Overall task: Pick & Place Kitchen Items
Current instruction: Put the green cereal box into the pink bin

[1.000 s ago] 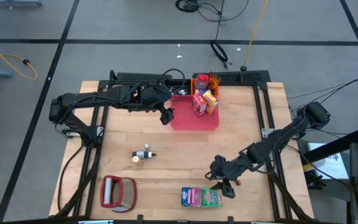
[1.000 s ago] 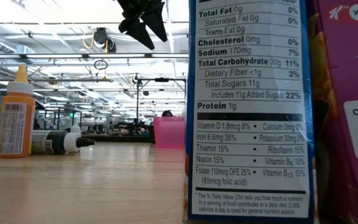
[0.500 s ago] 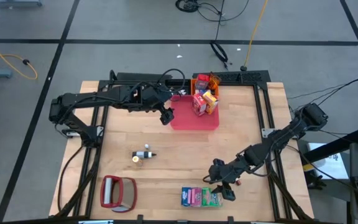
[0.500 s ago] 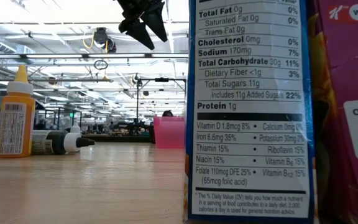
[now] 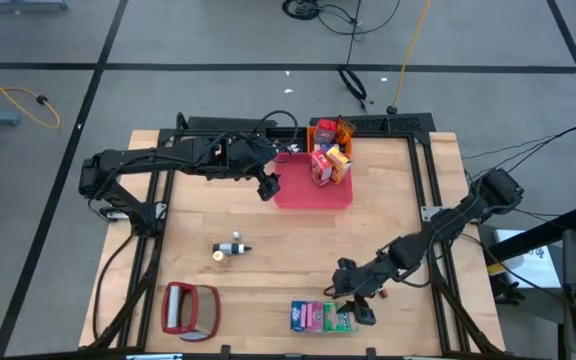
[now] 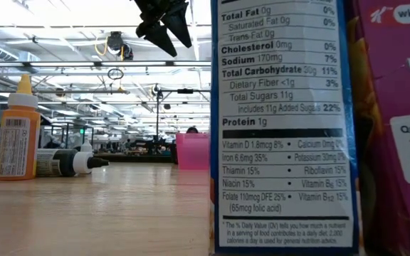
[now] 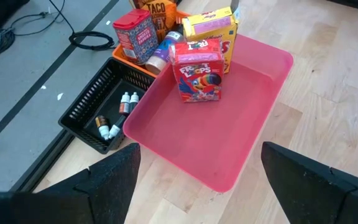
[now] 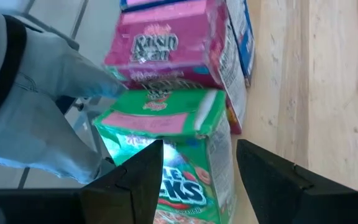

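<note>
Three packets, blue, pink and green, stand in a row [image 5: 323, 317] at the table's near edge. In the right wrist view the green packet [image 8: 166, 134] lies before the pink one [image 8: 166, 46]. My right gripper [image 5: 360, 308] [image 8: 201, 146] is open at the row's right end, low over the table, with its fingers on either side of the green packet's end. My left gripper [image 5: 266, 188] [image 7: 201, 148] hangs open in the air over the left edge of the pink tray [image 5: 313, 192]. A red carton [image 7: 197, 70] and a yellow carton [image 7: 211, 31] stand in that tray. My right gripper comes slanting down at the green packet from the table's right side. One finger [image 8: 138, 180] shows in front of the packet's face. I cannot tell whether it touches. The packet stands on the table.
An orange basket [image 7: 120, 53] behind the tray holds a red container and a purple jar, and a black basket [image 7: 98, 106] holds tiny bottles. Two small bottles [image 5: 230, 250] sit mid-table. A red-framed silvery object [image 5: 190, 308] lies near left. A person's denim leg [image 8: 36, 106] stands beyond the near edge.
My right gripper has moved toward the table's near edge, closing in on the green packet at the end of the row. In the low view the blue packet's label has shifted a little and tipped slightly. My left arm has kept still.
</note>
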